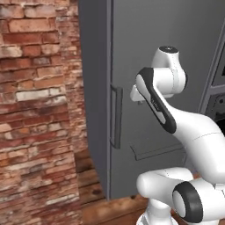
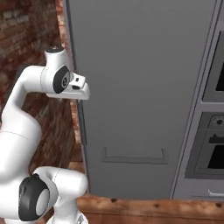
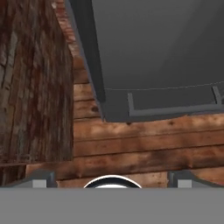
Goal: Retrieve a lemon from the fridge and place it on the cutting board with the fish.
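The fridge (image 1: 149, 52) is a tall dark grey cabinet with its door shut, seen again as the fridge (image 2: 140, 78). Its vertical bar handle (image 1: 116, 116) runs down the left edge, and the lower drawer front (image 3: 175, 103) sits near the floor. My white hand hovers in front of the door at handle height, pointing down. My gripper (image 3: 112, 180) is open, its fingertips (image 3: 41, 178) far apart with nothing between them. The lemon, the cutting board and the fish are out of view.
A red brick wall (image 1: 35, 110) stands close on the left of the fridge. A dark oven stack (image 2: 214, 131) is built in on its right. Wooden floor (image 3: 144, 144) lies below the hand.
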Controlling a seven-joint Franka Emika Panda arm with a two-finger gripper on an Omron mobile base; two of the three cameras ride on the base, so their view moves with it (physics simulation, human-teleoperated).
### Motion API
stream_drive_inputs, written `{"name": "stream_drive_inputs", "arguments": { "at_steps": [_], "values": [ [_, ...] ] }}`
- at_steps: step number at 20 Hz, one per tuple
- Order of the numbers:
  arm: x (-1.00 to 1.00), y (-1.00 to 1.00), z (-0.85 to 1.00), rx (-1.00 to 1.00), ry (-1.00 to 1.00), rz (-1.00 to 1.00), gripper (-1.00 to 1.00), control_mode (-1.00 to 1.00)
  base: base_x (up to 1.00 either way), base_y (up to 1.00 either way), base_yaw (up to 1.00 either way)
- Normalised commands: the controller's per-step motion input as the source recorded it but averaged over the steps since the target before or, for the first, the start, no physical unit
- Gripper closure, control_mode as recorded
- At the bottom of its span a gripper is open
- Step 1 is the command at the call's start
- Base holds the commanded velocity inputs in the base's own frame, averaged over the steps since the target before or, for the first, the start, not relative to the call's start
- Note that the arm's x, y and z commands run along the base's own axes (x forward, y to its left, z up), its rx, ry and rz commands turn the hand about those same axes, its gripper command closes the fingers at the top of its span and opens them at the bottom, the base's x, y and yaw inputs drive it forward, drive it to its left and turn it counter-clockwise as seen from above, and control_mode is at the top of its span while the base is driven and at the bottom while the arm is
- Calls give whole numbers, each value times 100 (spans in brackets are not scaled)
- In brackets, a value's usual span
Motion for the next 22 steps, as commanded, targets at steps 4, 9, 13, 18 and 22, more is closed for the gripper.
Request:
{"name": "stream_drive_inputs", "arguments": {
  "at_steps": [4, 9, 13, 18, 22],
  "values": [
    [0, 0, 0, 0, 0, 0, -100, 100, -14, 23, -26],
    [0, 0, 0, 0, 0, 0, -100, 100, -15, 43, -19],
    [0, 0, 0, 0, 0, 0, -100, 100, -34, 44, -14],
    [0, 0, 0, 0, 0, 0, -100, 100, -6, 26, -3],
    [3, 0, -2, 0, 0, 0, -100, -100, 1, 1, 0]
  ]
}}
